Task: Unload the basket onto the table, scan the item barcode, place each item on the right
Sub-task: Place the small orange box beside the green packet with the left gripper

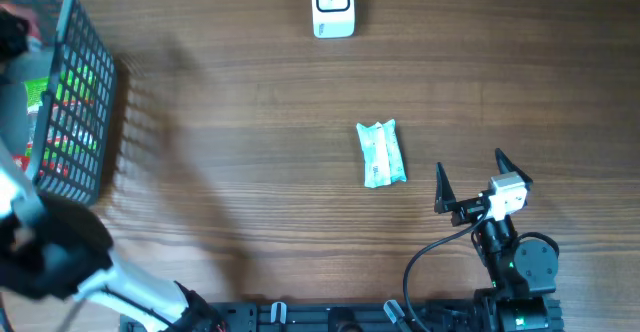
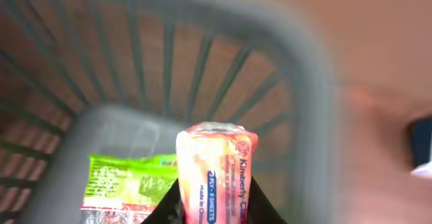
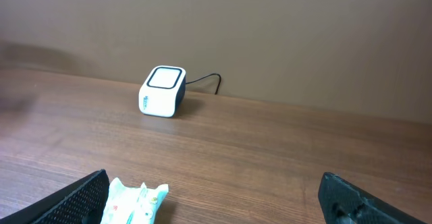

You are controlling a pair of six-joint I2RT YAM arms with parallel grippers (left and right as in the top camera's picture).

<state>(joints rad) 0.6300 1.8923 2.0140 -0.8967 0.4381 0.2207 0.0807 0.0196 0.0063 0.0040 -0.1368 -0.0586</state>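
Left end effector [image 2: 214,214] pinches tissue pack [image 2: 214,160] inside basket [image 2: 202,69]; right end effector [image 1: 468,162] spread. Risk: the slick wrapper slips during lift-out.

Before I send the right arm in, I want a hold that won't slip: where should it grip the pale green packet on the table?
Probably across its narrow middle, coming straight down from above. The packet lies flat on the table, its long axis running roughly away from the robot, and its crimped ends look thin. The open right gripper would close on its long edges.
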